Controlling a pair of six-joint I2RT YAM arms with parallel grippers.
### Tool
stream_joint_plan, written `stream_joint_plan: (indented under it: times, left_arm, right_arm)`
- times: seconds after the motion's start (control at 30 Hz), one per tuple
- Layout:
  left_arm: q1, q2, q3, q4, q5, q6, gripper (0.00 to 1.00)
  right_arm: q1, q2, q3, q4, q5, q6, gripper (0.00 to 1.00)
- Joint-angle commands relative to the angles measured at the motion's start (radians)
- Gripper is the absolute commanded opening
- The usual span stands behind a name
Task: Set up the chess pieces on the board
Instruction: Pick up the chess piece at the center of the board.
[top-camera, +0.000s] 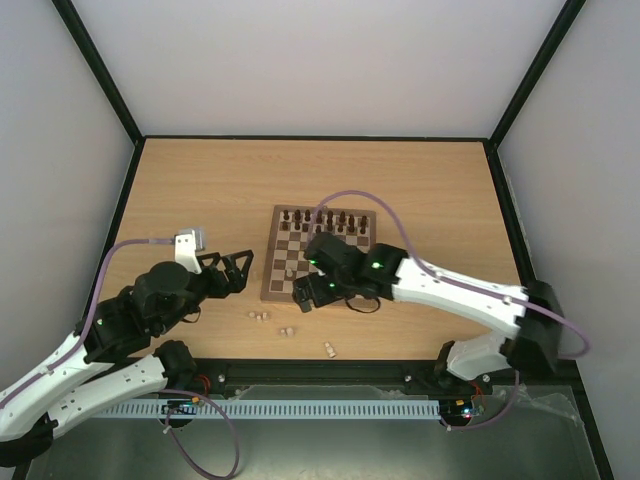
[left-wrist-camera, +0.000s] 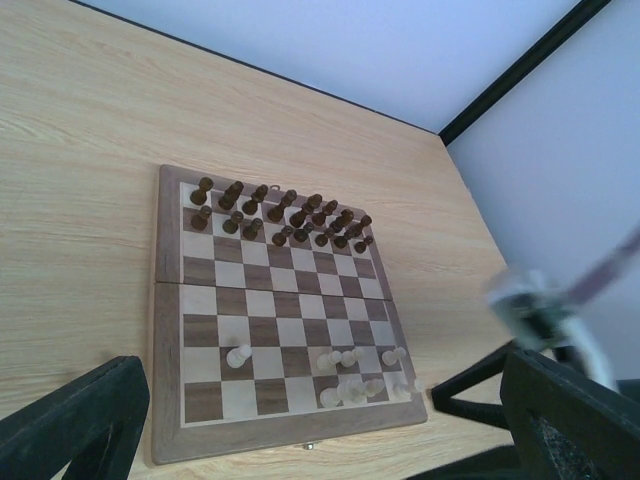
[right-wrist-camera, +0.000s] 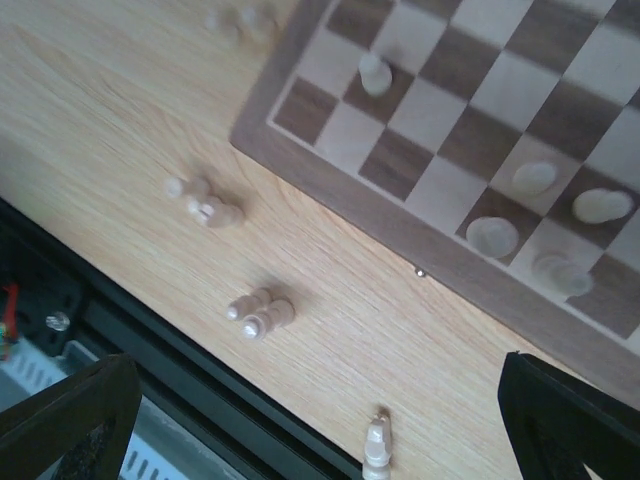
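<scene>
Right wrist view looks down past the right gripper (right-wrist-camera: 318, 385), whose two fingers stand wide apart with nothing between them, above the table (right-wrist-camera: 120, 120) just off the near edge of the board (right-wrist-camera: 330, 185). Pale cream pieces are on the wood in four spots. A single pale piece (right-wrist-camera: 378, 447) is closest to the table's front edge. Beyond it lie a huddle, a second huddle and a third, left of the board; each looks like two pieces, but they are too small to count for sure.

The left gripper (top-camera: 230, 268) hangs just left of the board, its fingers spread and empty.

The one board is square and wooden, with light and dark brown checks inside a mid-brown frame. It lies flat near the middle of the table. On its near rows a lone pale piece (left-wrist-camera: 238, 356) stands by itself, and a cluster (left-wrist-camera: 355, 385) of about seven pale pieces crowds toward the near right corner. Along the two far rows stand the dark pieces (left-wrist-camera: 285, 215), about sixteen, roughly eight to a row, all upright.
</scene>
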Motion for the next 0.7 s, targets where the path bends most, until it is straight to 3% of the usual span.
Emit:
stream_joint_plan:
  times: [0.0,0.1,0.27,0.43,0.67]
  left_arm:
    - [0.005,-0.012,0.022,0.023,0.013,0.022,0.99]
    - [0.006,-0.02,0.026,0.017,0.018,0.025,0.99]
    - [0.006,-0.039,0.038,0.001,0.022,0.031,0.99]
    - [0.005,-0.028,0.057,-0.007,0.038,0.044,0.99]
    - [0.006,-0.03,0.037,0.011,0.06,0.057,0.99]
  right_arm:
    - [0.017,0.157,0.116,-0.183,-0.088,0.04,0.98]
    - [0.041,0.237,0.164,-0.229,-0.083,0.036,0.99]
    - [0.106,0.381,0.278,-0.376,0.098,0.078,1.0]
    - [0.164,0.439,0.279,-0.36,0.131,0.16,0.71]
    - [0.186,0.443,0.211,-0.262,0.129,0.277,0.64]
